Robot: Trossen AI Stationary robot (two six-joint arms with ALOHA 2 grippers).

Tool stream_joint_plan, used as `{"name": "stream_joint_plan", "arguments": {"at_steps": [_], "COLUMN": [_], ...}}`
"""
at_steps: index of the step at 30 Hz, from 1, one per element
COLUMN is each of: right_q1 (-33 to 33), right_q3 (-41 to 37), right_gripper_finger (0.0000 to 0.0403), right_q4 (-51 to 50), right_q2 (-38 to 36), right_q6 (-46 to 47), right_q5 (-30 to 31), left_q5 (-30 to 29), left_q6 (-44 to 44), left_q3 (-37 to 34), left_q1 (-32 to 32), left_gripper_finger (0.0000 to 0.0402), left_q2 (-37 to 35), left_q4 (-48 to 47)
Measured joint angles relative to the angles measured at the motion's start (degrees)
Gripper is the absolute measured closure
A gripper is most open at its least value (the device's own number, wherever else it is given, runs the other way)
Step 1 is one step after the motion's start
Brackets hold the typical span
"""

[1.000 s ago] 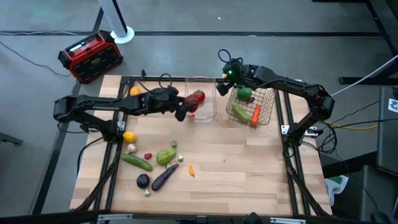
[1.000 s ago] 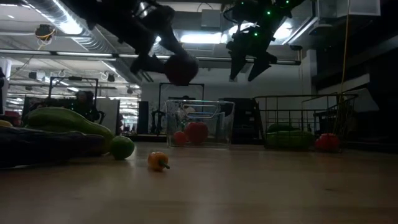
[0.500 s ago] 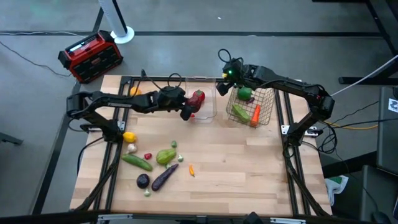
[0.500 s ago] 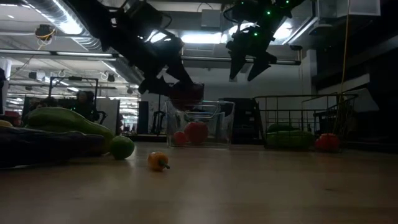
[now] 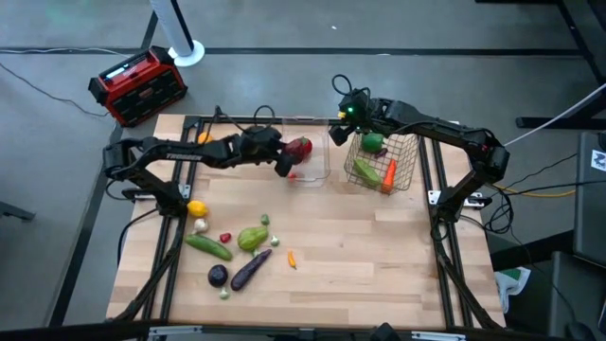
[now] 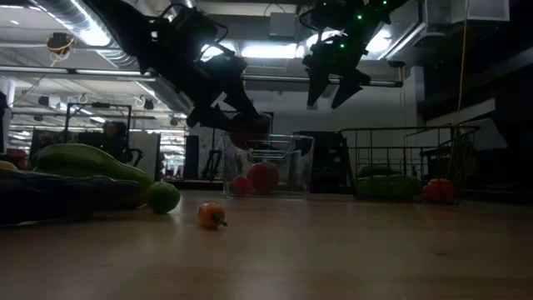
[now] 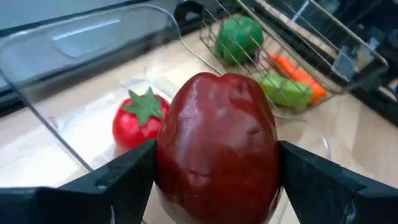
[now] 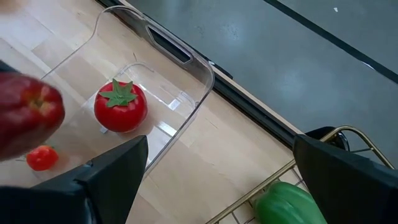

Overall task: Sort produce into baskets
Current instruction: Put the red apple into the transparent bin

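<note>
Wooden slats make up the surface [image 5: 379, 265], which carries everything here. Near its far edge sit the two baskets: the wire mesh basket [image 5: 402, 161] toward the far right corner, holding a green pepper [image 5: 373, 143], a long light-green vegetable [image 5: 365, 171] and a carrot [image 5: 389, 173], and just beside it, nearer the middle of the far edge, the clear plastic bin [image 5: 317, 170], which holds a red tomato [image 8: 120, 106] with a green stem cap and a smaller red piece [image 8: 41, 157].

Left arm reaches across from the left side, and its left pincer [image 5: 287, 156] hangs above the clear bin, clamped on a dark red apple [image 7: 216, 146] that fills the gap between both fingers; the apple is in the air over the bin, clear of the tomato below. Right pincer [image 6: 336, 87] hovers above the gap between bin and mesh basket with its fingers spread wide and nothing between them.

Unsorted produce lies toward the near left corner: a cucumber [image 5: 208, 246], a light-green pepper [image 5: 253, 237], a long purple eggplant [image 5: 250, 269], a round dark eggplant [image 5: 218, 276], a lemon [image 5: 196, 208], garlic [image 5: 200, 225], a small red chili [image 5: 225, 238] and a tiny orange pepper [image 5: 292, 258]. An orange [image 5: 204, 139] rests near the far left corner.
</note>
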Motion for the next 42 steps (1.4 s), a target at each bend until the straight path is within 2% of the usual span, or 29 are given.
{"name": "stream_joint_plan", "arguments": {"at_steps": [15,21,23,27,38,42], "right_q1": [-0.01,-0.01,0.01,-0.01,-0.01,-0.01], "right_q3": [0.0,0.0,0.0,0.0,0.0,0.0], "right_gripper_finger": [0.0006,0.0006,0.0006,0.0006,0.0006,0.0006], "right_q4": [-0.01,-0.01,-0.01,-0.01,-0.03,-0.01], "right_q2": [0.0,0.0,0.0,0.0,0.0,0.0], "right_q6": [0.0,0.01,0.01,-0.01,0.01,0.01], "right_q5": [0.0,0.0,0.0,0.0,-0.01,0.0], "left_q5": [0.22,0.15,1.79,5.16,5.07,5.42], "left_q6": [-1.24,5.09,6.36,2.34,1.29,-6.91], "left_q3": [0.0,0.0,0.0,0.0,0.0,0.0], "left_q1": [1.19,1.37,1.43,1.31,1.34,1.16], "left_gripper_finger": [0.0095,0.0095,0.0095,0.0095,0.0095,0.0095], "left_q2": [0.0,0.0,-0.02,-0.02,-0.02,-0.02], "left_q4": [0.7,0.14,0.48,0.22,-0.89,-2.36]}}
